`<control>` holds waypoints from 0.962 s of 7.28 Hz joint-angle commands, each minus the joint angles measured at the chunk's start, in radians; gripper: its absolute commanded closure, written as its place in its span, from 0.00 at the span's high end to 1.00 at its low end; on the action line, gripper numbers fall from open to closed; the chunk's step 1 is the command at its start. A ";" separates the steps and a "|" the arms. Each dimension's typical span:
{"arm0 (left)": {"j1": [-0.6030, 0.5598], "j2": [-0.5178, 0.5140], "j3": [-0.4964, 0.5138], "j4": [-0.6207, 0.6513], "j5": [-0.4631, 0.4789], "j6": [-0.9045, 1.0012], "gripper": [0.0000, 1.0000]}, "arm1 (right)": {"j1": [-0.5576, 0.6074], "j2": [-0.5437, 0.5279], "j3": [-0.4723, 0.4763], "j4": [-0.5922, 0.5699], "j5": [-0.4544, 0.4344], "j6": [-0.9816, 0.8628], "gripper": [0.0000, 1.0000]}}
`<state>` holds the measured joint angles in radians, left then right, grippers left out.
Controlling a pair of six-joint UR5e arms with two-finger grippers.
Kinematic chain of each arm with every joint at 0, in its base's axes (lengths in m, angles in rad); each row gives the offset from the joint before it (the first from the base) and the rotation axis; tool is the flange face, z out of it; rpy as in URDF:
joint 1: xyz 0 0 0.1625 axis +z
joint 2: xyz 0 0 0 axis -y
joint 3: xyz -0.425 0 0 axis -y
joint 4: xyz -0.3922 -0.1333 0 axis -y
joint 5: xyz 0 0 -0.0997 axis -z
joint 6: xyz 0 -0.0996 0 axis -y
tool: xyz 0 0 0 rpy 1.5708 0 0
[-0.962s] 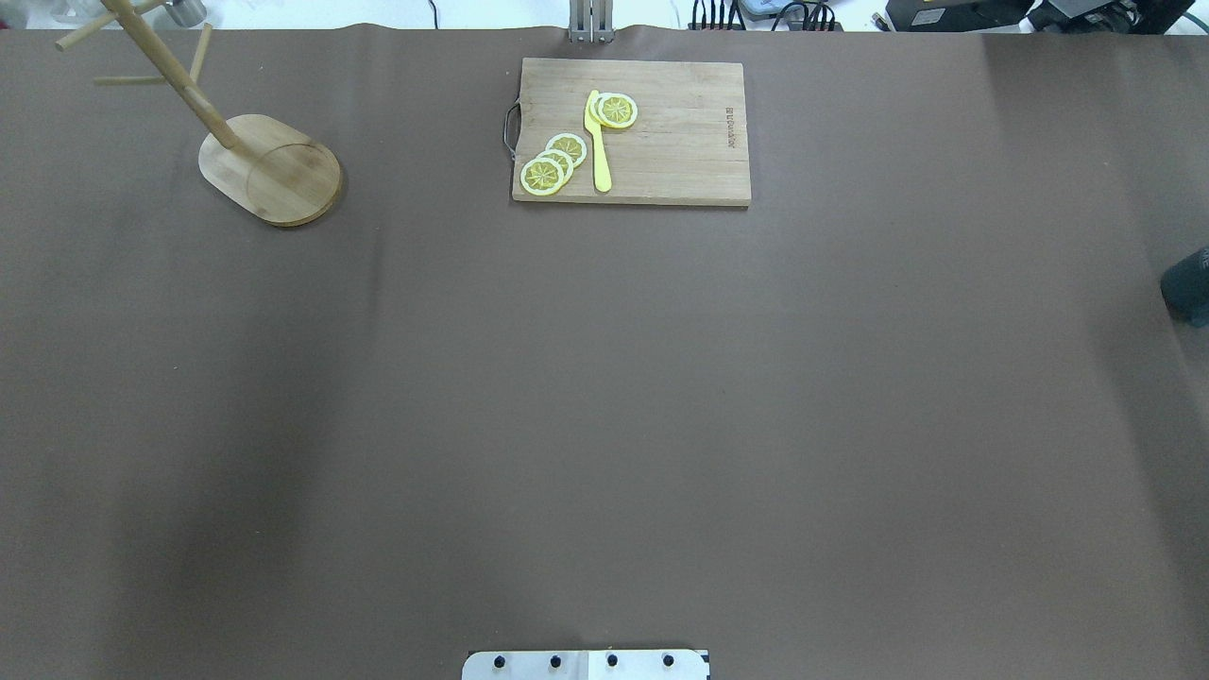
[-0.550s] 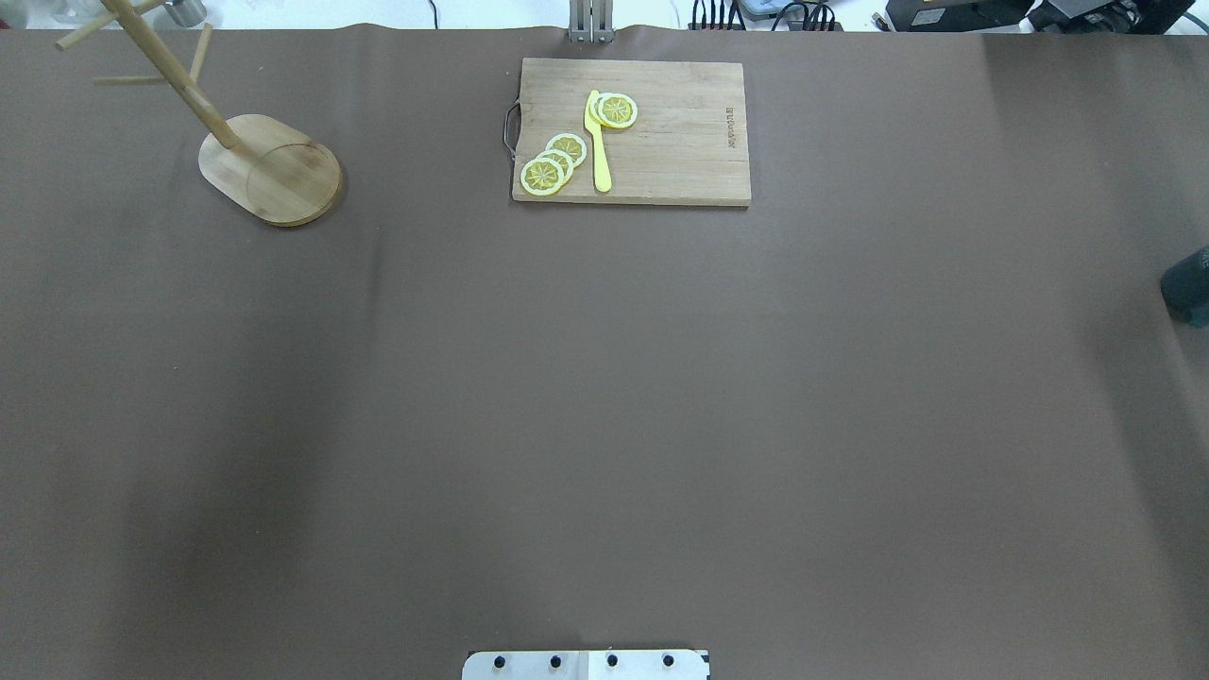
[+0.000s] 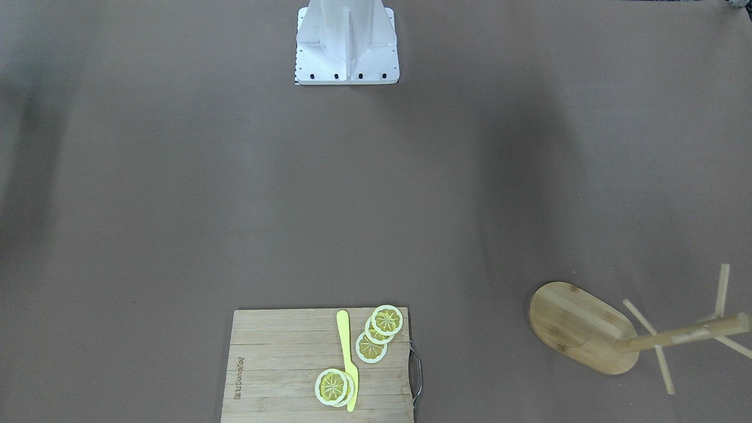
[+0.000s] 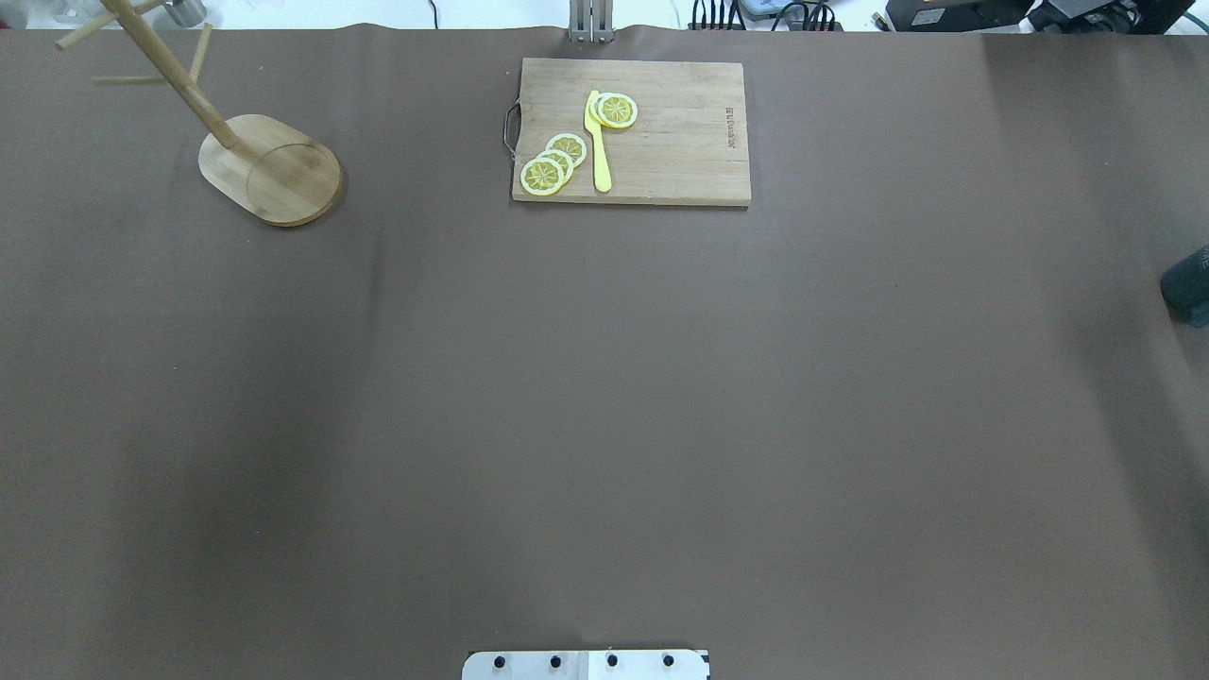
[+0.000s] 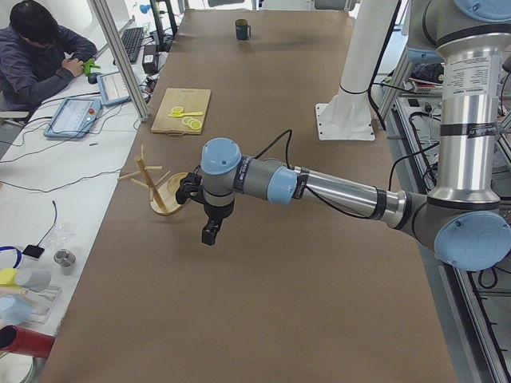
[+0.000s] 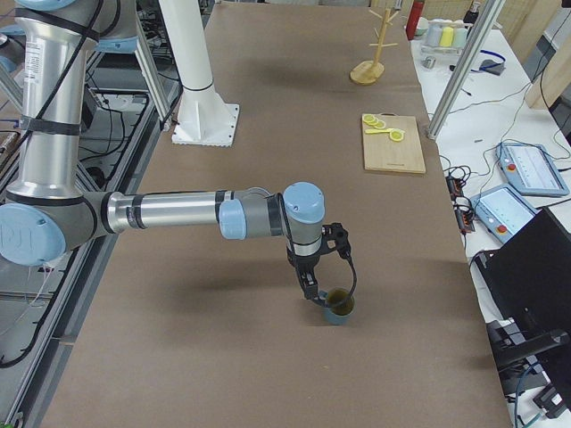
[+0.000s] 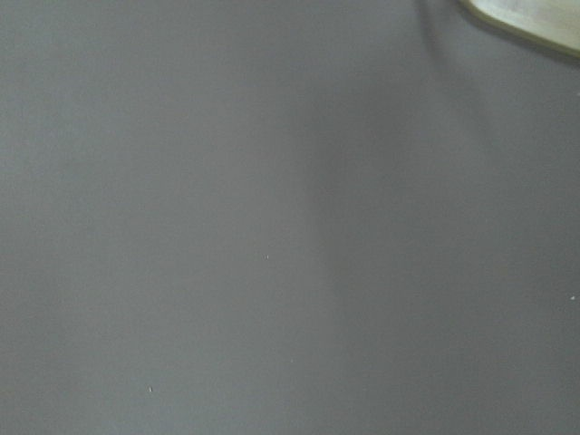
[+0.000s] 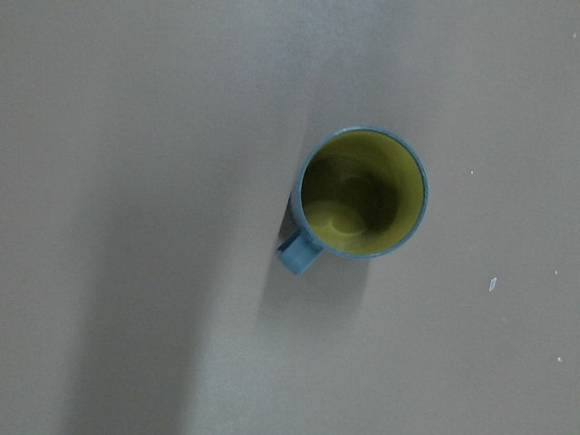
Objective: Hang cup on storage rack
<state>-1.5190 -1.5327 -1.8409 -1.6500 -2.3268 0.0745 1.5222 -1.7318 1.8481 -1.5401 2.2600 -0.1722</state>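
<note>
The slate-blue cup [image 8: 362,193] with its yellow inside stands upright on the brown table, its handle [image 8: 297,254] pointing to the lower left in the right wrist view. It shows at the right edge of the overhead view [image 4: 1188,285] and in the exterior right view [image 6: 338,305]. My right gripper [image 6: 310,290] hangs just above and beside the cup's rim; I cannot tell whether it is open or shut. The bamboo storage rack [image 4: 274,170] stands at the far left, with no cup on its pegs [image 3: 646,320]. My left gripper [image 5: 209,233] hovers near the rack [image 5: 160,187]; I cannot tell its state.
A wooden cutting board [image 4: 680,142] with lemon slices [image 4: 553,162] and a yellow knife [image 4: 597,142] lies at the far middle. The robot's white base [image 3: 346,44] stands at the near edge. A person [image 5: 36,56] sits at a side table.
</note>
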 commanded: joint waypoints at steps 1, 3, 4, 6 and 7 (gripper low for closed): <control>-0.001 -0.009 0.070 -0.254 0.003 -0.001 0.99 | 0.001 0.003 0.046 -0.002 0.003 0.000 1.00; 0.000 -0.001 0.074 -0.323 -0.002 -0.024 0.99 | 0.001 0.003 0.025 -0.002 0.000 -0.009 1.00; 0.000 -0.010 0.077 -0.323 -0.002 -0.024 0.99 | 0.001 0.003 0.016 -0.002 0.004 -0.006 1.00; 0.000 -0.012 0.083 -0.336 -0.002 -0.018 0.99 | 0.001 0.084 -0.172 0.145 0.003 0.000 1.00; 0.000 -0.001 0.089 -0.376 -0.002 -0.025 0.99 | 0.001 0.157 -0.320 0.223 0.006 0.003 1.00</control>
<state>-1.5187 -1.5420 -1.7575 -1.9901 -2.3285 0.0535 1.5233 -1.6522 1.6954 -1.4192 2.2634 -0.1739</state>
